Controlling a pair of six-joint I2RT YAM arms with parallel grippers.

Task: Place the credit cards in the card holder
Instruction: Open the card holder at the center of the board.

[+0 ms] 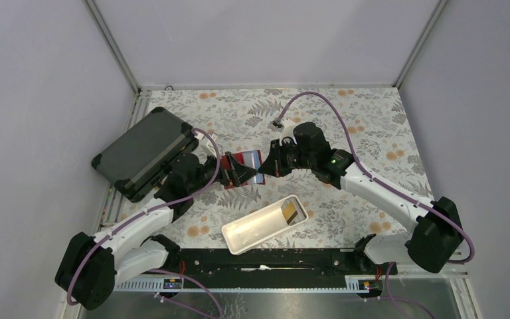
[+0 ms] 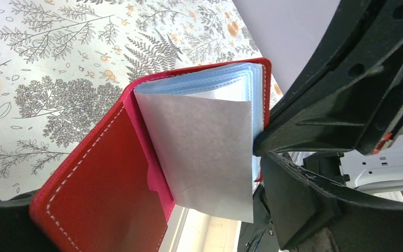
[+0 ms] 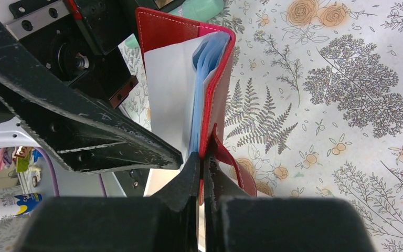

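One card holder (image 3: 162, 26) cover sits pinched between right jaws

Pale grey walls (image 1: 40, 80), floral tablecloth (image 1: 372, 113)

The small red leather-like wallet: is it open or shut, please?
Open: the red leather-like wallet has its covers spread, pale blue plastic sleeves fanned between.

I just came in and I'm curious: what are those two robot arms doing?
They are working on the red card holder, which is open in the middle of the table. The right hand is shut, pinching the edge of one cover. The left hand is open at the holder's other side. A yellow-brown card lies in the white tray.
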